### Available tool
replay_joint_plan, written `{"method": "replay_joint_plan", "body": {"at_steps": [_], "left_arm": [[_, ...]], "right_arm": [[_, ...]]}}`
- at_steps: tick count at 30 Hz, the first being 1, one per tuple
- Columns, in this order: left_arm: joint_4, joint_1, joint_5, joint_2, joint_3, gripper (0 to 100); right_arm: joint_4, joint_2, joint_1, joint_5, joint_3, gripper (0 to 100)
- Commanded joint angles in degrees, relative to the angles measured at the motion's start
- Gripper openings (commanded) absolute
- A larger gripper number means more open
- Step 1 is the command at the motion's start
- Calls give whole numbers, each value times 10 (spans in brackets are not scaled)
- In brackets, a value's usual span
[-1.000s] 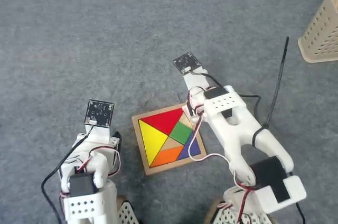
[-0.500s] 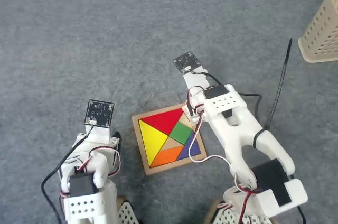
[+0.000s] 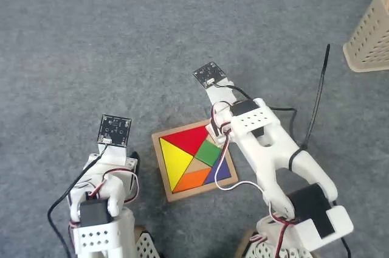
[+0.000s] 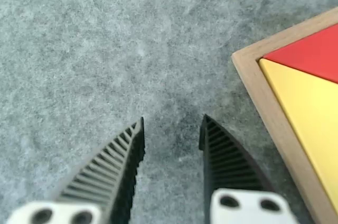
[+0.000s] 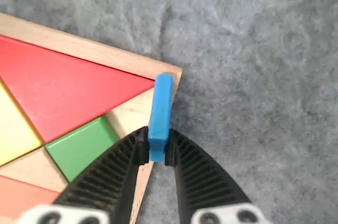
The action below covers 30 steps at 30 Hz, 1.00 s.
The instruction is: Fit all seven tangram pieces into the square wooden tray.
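Right gripper (image 5: pixel 156 147) pinches a blue piece (image 5: pixel 160 108) between its ridged black fingers, holding it on edge over one corner of the tray (image 5: pixel 79 47). Below the piece, a patch of the tray's bare wood floor shows between the rim, the red triangle (image 5: pixel 63 92) and the green square (image 5: pixel 82 147). A yellow triangle (image 3: pixel 173 160), an orange piece (image 3: pixel 194 179) and a purple piece (image 3: pixel 222 173) lie flat in the tray. Beyond a neighbouring corner of the tray, the left gripper (image 4: pixel 171 134) hangs with fingers spread over grey carpet (image 4: pixel 79 49), near the rim but apart from it. Well away from the tray stands a beige slotted basket (image 3: pixel 371 33).
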Motion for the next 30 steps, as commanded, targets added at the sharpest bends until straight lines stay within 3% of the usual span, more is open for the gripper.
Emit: {"method": "replay_joint_plan", "body": {"at_steps": [1,30], "left_arm": [[3,0,-3,-4,-7,168],[3,0,-3,-4,-7,168]], "right_arm": [[7,-36,-16,-3,-18,7],[20,-36,1,-36,-18,7]]}}
